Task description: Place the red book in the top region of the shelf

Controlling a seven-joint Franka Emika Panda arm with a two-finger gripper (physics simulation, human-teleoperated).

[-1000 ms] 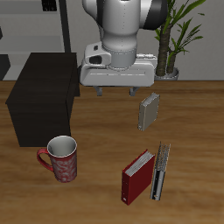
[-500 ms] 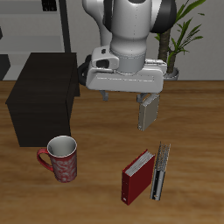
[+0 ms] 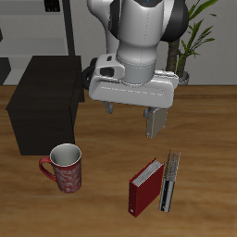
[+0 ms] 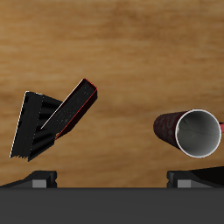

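The red book [image 3: 145,187] stands near the table's front edge, leaning against a thin black book [image 3: 168,185]. The wrist view shows the red book [image 4: 74,107] edge-on beside that black book [image 4: 31,124]. The shelf [image 3: 44,100], a dark boxy cabinet, stands farther back at the table's side. My gripper [image 3: 130,109] hangs open above the table's middle, between the shelf and a grey book [image 3: 157,120], holding nothing. Its fingertips [image 4: 39,179] are spread wide, and the gripper [image 4: 114,182] is well above the red book.
A red patterned mug [image 3: 65,168] stands in front of the shelf and also shows in the wrist view, mug [image 4: 194,131]. The grey book is partly hidden behind my hand. A potted plant [image 3: 185,42] and a metal-frame rack [image 3: 56,28] are at the back.
My hand has swung forward and a little lower, toward the grey book's side, now covering part of it. The books and mug have not moved.
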